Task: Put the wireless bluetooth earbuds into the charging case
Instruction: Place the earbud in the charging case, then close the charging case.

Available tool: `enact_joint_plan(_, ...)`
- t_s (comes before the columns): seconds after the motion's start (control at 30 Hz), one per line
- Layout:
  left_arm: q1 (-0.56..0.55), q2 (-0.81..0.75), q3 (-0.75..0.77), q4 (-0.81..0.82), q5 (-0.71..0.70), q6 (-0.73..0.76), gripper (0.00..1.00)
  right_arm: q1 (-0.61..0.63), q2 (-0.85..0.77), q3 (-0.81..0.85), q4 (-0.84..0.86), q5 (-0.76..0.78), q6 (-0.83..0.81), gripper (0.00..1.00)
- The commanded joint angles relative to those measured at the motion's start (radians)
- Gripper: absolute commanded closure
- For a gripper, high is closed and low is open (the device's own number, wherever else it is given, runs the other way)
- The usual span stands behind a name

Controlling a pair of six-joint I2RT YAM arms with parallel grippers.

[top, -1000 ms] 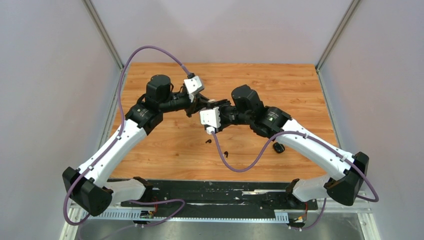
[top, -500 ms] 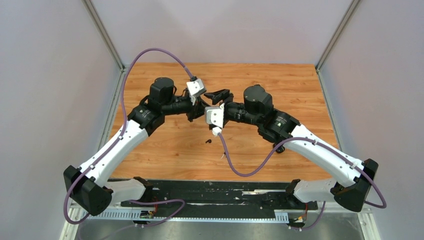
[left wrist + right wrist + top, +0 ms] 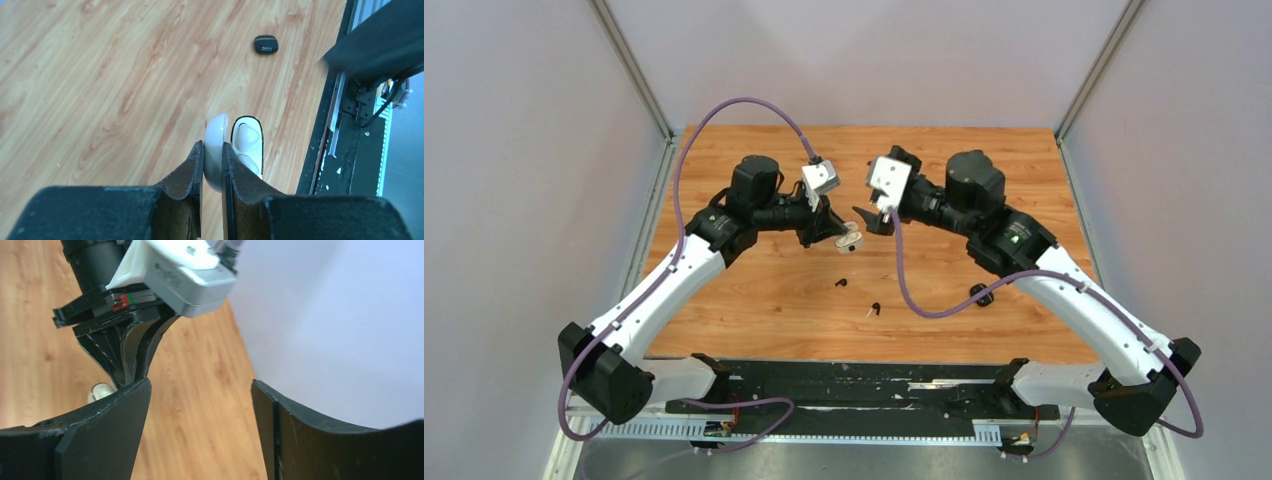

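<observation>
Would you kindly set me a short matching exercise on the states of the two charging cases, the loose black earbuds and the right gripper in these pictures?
Things
1. white charging case
2. black charging case
3. black earbuds
4. right gripper

States
A. jaws wide apart, nothing between them
B. small pieces lying loose on the table
C. open, lid clamped in the left gripper
D. closed, lying on the table

Pairs: 1-C, 2-D, 3-B, 4-A
</observation>
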Motion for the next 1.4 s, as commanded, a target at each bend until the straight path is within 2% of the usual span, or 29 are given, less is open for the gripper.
enact_joint_plan(0.0,0.018,0.025,0.072,-0.044,0.029,0.038,1.0,-0.125,-0.012,0.122,-0.219,-0.182,0.349,0.25)
enact_joint_plan(0.07,0.019,0.03,0.097,-0.06,0.04,0.084,1.0,-0.203,0.001,0.115,-0.279,-0.292,0.403,0.26)
enact_joint_plan(0.2,0.019,0.034,0.148,-0.086,0.062,0.189,1.0,-0.285,0.023,0.063,-0.324,-0.473,0.376,0.26)
enact_joint_plan(0.33,0.019,0.037,0.188,-0.087,0.095,0.241,1.0,-0.292,0.058,0.011,-0.329,-0.567,0.32,0.26)
enact_joint_plan(0.5,0.019,0.038,0.219,-0.067,0.145,0.223,1.0,-0.291,0.125,0.038,-0.27,-0.657,0.368,0.3)
enact_joint_plan(1.03,0.019,0.084,0.247,-0.008,0.167,0.154,1.0,-0.291,0.166,0.041,-0.132,-0.756,0.44,0.41)
enact_joint_plan(1.27,0.019,0.099,0.247,0.041,0.159,0.104,1.0,-0.292,0.171,0.019,-0.095,-0.748,0.499,0.51)
enact_joint_plan(1.37,0.019,0.099,0.242,0.06,0.164,0.081,1.0,-0.292,0.173,0.01,-0.072,-0.724,0.532,0.59)
